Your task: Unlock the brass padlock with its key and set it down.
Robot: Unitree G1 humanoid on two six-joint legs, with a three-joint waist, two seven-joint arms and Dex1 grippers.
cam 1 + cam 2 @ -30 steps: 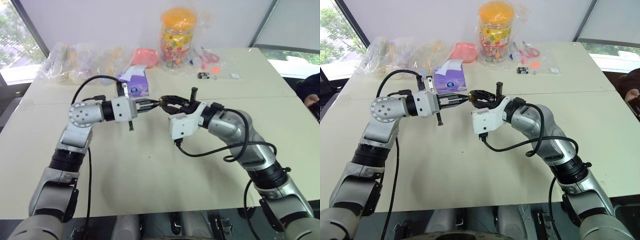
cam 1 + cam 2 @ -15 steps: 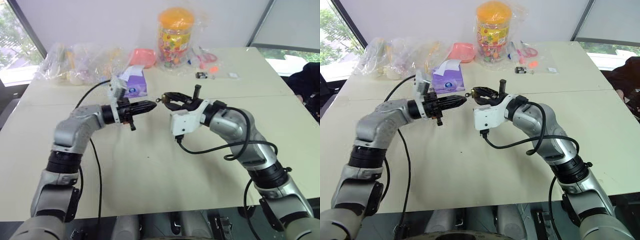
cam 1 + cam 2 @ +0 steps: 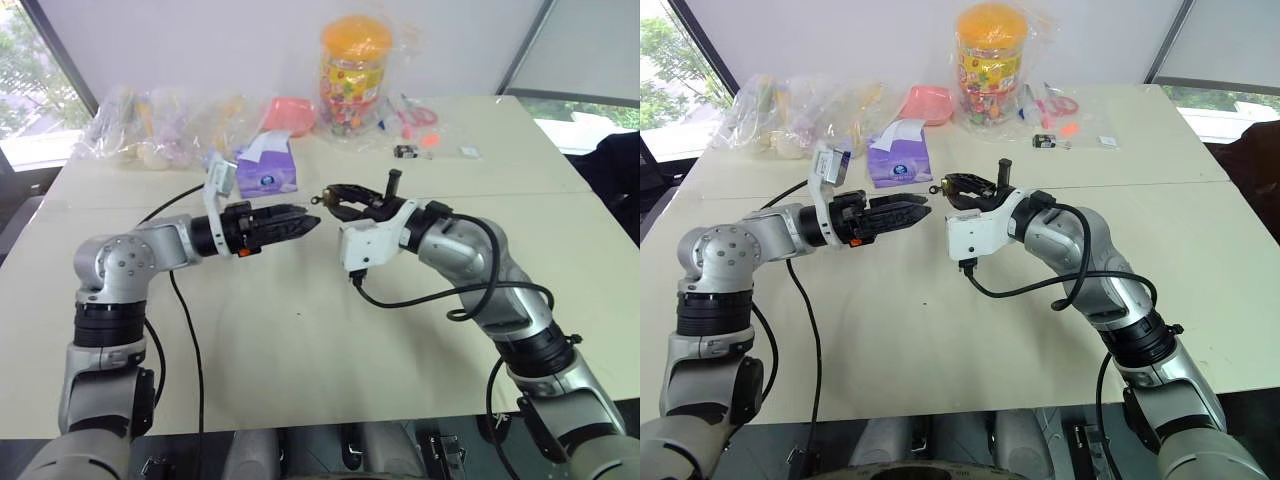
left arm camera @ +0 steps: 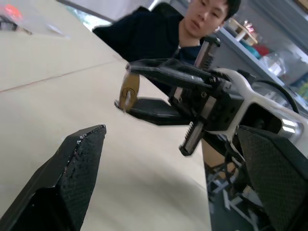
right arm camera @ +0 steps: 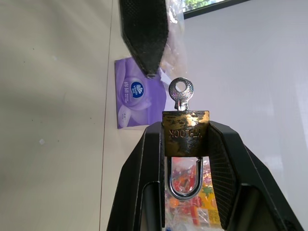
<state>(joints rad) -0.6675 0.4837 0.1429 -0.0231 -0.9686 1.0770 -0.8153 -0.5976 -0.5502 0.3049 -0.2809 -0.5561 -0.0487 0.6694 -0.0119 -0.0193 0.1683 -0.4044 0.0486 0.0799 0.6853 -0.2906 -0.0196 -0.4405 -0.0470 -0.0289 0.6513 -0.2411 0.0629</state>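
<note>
The brass padlock [image 5: 186, 132] is pinched between the two fingers of my right gripper [image 3: 327, 196], held level above the middle of the table [image 3: 300, 350]. Its silvery shackle [image 5: 183, 185] points back between the fingers. A small silver key [image 5: 181, 92] sticks out of the padlock's free end. My left gripper [image 3: 310, 224] points at it from the left, a short gap away. It is open, with fingers [image 4: 77, 168] spread wide and nothing between them. One left finger [image 5: 144, 33] shows just beyond the key.
A purple tissue pack [image 3: 268, 170] lies behind the grippers. Farther back stand an orange-lidded jar [image 3: 355, 75], clear plastic bags [image 3: 150, 125] and a small black-and-white item [image 3: 405, 151]. A person [image 4: 163, 33] sits past the table's right side.
My left gripper, shut at the key before, has rolled its wrist over, opened wide and stands just off the key. The right gripper has kept still with the padlock.
</note>
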